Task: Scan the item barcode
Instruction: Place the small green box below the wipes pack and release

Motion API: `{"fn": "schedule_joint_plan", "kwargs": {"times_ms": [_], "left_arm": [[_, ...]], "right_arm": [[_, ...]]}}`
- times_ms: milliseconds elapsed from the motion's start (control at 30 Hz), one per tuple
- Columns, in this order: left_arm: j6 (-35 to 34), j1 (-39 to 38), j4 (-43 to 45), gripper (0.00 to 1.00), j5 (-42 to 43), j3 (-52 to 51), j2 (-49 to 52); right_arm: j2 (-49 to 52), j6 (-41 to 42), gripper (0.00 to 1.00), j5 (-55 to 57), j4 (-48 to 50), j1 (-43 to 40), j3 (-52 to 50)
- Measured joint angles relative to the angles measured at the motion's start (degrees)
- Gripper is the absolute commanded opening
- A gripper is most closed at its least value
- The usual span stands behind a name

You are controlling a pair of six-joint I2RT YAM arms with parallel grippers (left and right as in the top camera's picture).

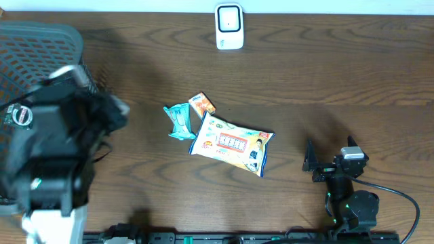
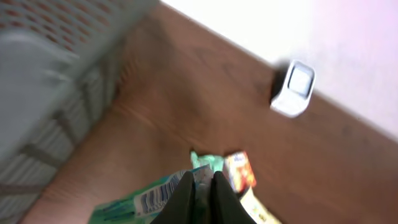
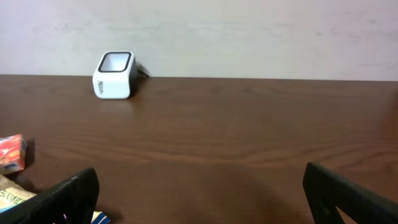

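Left gripper (image 2: 203, 182) is seen from its wrist camera with the fingers pressed together. A green packet (image 2: 134, 205) seems to be pinched between them at one edge (the picture is blurred, so this grip is judged, not certain). A barcode (image 2: 151, 200) is printed on the side turned toward the camera. Such a thin film packet is expected to be light, soft and a little slippery. It is best held by a sealed edge, away from the barcode, and it may droop or twist. The scanner (image 2: 293, 88) is seen far ahead at the back of the worktop (image 2: 186, 106), and a basket (image 2: 56, 93) is at the left.

From overhead, the left arm (image 1: 57, 149) stands high over the left side, beside the basket, and the green packet is hidden under it. A teal packet (image 1: 180, 122), a small orange box (image 1: 202, 103) and a large pouch (image 1: 230, 144) lie in the middle. The right gripper (image 1: 330, 154) is held still above the worktop at the near right.

In the right wrist view its fingers are held wide apart with nothing between them, pointed level toward the back of the worktop.
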Motion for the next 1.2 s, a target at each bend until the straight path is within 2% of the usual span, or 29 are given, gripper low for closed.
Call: {"fn": "schedule_joint_plan", "kwargs": {"times_ms": [133, 267, 467, 633, 700, 800, 867, 933, 967, 1200], "left_arm": [[-0.2, -9.8, -3.8, 0.07, -4.2, -0.2, 7.6], [-2.9, -15.1, -6.7, 0.07, -7.5, -1.2, 17.1], [-12.2, -16.8, -3.3, 0.07, -9.3, -9.1, 31.5], [-21.4, -16.8, 2.4, 0.08, -9.6, -15.3, 36.9], [-24.3, -16.8, 3.7, 0.11, -9.5, -16.1, 38.1], [-26.9, -16.8, 5.2, 0.31, -8.8, -16.2, 39.0], [-28.4, -16.8, 6.0, 0.59, -8.2, -16.2, 38.9], [-28.3, -16.8, 6.5, 0.76, -7.4, -16.1, 38.7], [-28.0, -16.8, 6.6, 0.80, -7.2, -16.1, 38.3], [-21.7, -16.7, 6.6, 0.86, -6.4, -10.8, 28.0]], "right_arm": [[0.0, 0.0, 0.99, 0.0, 0.0, 0.0, 0.0], [0.0, 0.0, 0.99, 0.0, 0.0, 0.0, 0.0], [0.0, 0.0, 0.99, 0.0, 0.0, 0.0, 0.0], [0.0, 0.0, 0.99, 0.0, 0.0, 0.0, 0.0], [0.0, 0.0, 0.99, 0.0, 0.0, 0.0, 0.0], [0.0, 0.0, 0.99, 0.0, 0.0, 0.0, 0.0], [0.0, 0.0, 0.99, 0.0, 0.0, 0.0, 0.0], [0.0, 0.0, 0.99, 0.0, 0.0, 0.0, 0.0], [0.0, 0.0, 0.99, 0.0, 0.0, 0.0, 0.0], [0.0, 0.0, 0.99, 0.0, 0.0, 0.0, 0.0]]}}
